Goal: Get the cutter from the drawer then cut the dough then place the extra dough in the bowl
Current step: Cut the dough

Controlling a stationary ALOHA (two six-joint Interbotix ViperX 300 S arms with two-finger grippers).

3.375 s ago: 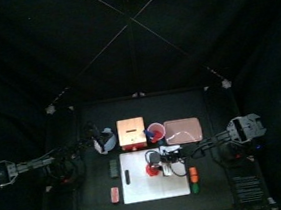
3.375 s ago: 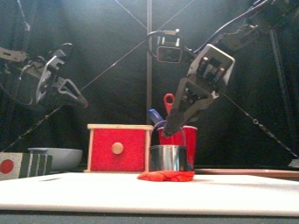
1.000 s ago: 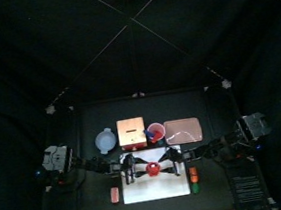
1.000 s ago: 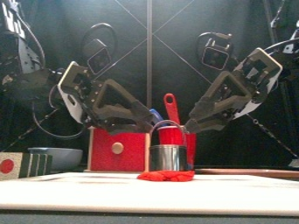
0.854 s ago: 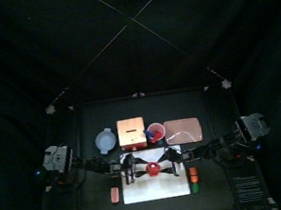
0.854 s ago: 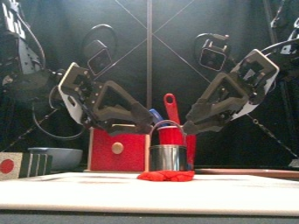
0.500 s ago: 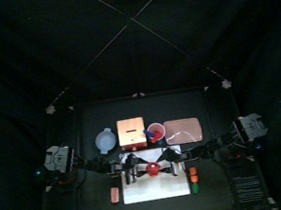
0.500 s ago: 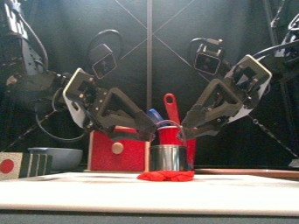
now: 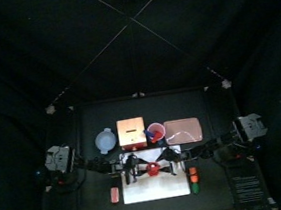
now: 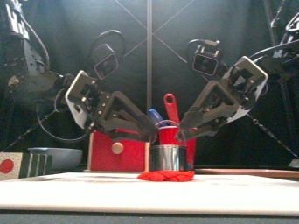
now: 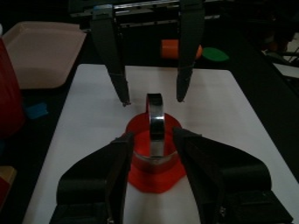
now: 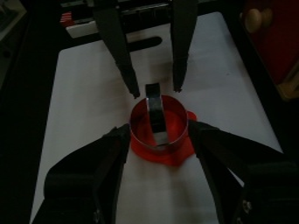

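— Starting at the left?
— Blue-grey bowl (image 10: 59, 158) at the back, then the wooden box (image 10: 118, 148) with its red front just beside

— And the left gripper (image 10: 142, 130)?
— Slanted down over the white cutting board (image 10: 149, 194), spread wide, gripping nothing, tips close beside the cutter (image 10: 170, 157)

— Cutter's place?
— Upright mid-board, set on the red dough (image 10: 167, 176), flat metal handle up

— Behind that?
— Red cup (image 10: 172, 136), with a blue knife (image 10: 155, 115) and a red knife (image 10: 170, 104) poking out

— Right gripper (image 10: 187, 131)?
— Mirrored from the other side, equally splayed and empty, facing the left one across the cutter

— Further right?
— Pink tray (image 9: 184, 128), flat at the back, well apart from the dough
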